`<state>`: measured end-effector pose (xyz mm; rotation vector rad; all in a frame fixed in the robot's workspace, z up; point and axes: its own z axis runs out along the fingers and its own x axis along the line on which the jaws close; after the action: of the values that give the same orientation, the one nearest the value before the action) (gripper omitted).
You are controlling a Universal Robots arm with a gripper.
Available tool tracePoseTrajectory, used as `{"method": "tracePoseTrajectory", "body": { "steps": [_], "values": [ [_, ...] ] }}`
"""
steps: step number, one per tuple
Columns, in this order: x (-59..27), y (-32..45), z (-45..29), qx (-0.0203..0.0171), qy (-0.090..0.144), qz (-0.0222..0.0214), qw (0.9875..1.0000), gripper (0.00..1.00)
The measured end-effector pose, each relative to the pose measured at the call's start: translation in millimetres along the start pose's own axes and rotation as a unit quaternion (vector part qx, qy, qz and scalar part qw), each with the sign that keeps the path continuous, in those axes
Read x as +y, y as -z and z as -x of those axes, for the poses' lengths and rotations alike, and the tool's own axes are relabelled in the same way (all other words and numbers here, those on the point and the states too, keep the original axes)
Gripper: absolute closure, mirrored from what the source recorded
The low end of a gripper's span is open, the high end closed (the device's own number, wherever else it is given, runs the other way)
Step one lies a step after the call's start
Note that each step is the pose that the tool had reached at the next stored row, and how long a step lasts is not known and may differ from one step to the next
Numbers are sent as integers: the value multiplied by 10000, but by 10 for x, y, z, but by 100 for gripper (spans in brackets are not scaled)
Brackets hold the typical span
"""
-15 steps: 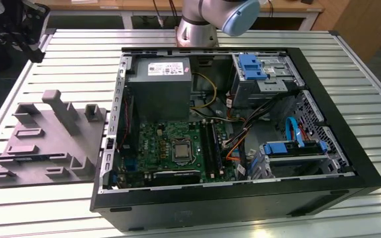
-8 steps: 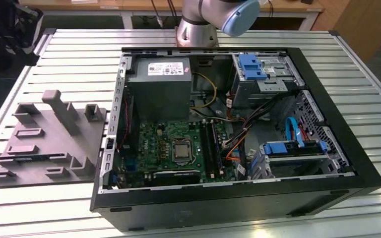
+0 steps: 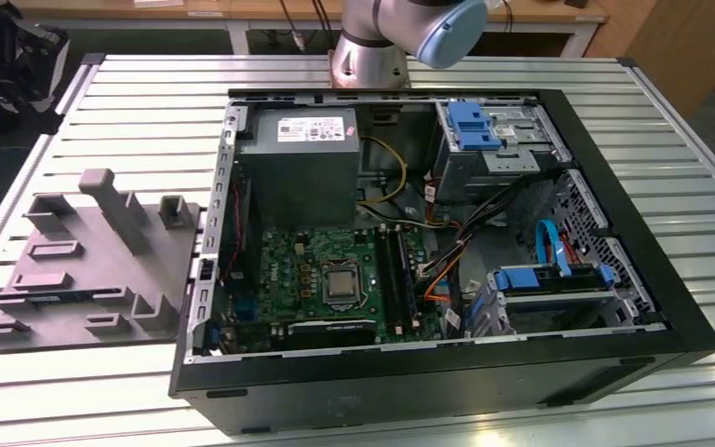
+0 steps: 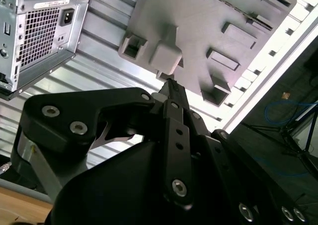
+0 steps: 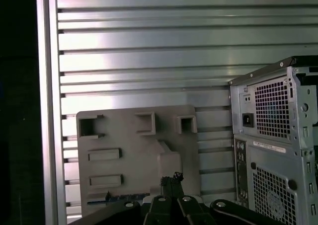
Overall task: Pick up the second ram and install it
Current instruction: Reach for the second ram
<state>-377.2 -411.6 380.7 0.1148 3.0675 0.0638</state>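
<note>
Your gripper (image 4: 171, 87) is clenched, empty, above the gray fixture (image 5: 124, 135). The second ram (image 3: 66, 296) lies in that fixture by the desk (image 3: 122, 102) edge, beside the PC case (image 3: 457, 377).

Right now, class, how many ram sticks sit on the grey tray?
1: the ram lies in a slot toward the near end of the tray in the exterior view. The tray's posts may hide others.
</note>
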Motion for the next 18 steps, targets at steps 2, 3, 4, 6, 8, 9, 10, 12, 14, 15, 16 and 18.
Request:
{"method": "tracePoseTrajectory", "body": {
  "steps": [2, 3, 4, 6, 8, 9, 10, 12, 14, 15, 16, 18],
  "values": [
    [-22, -19, -20, 0, 1, -2, 10000, 90],
    [-32, -30, -31, 0, 1, -2, 10000, 90],
    [-42, -39, -42, 0, 0, -4, 10000, 90],
    [-58, -55, -62, 1, 1, -8, 10000, 90],
    [-73, -71, -84, 1, 2, -11, 10000, 90],
    [-80, -78, -99, 2, 1, -12, 10000, 90],
    [-86, -85, -116, 2, 1, -13, 10000, 90],
    [-101, -101, -152, 1, 1, -13, 10000, 90],
    [-118, -117, -186, 2, 1, -13, 10000, 90],
    [-128, -125, -201, 2, 2, -13, 10000, 90],
    [-139, -133, -215, 1, 2, -12, 10000, 90],
    [-161, -146, -243, 2, 1, -13, 10000, 90]
  ]
}}
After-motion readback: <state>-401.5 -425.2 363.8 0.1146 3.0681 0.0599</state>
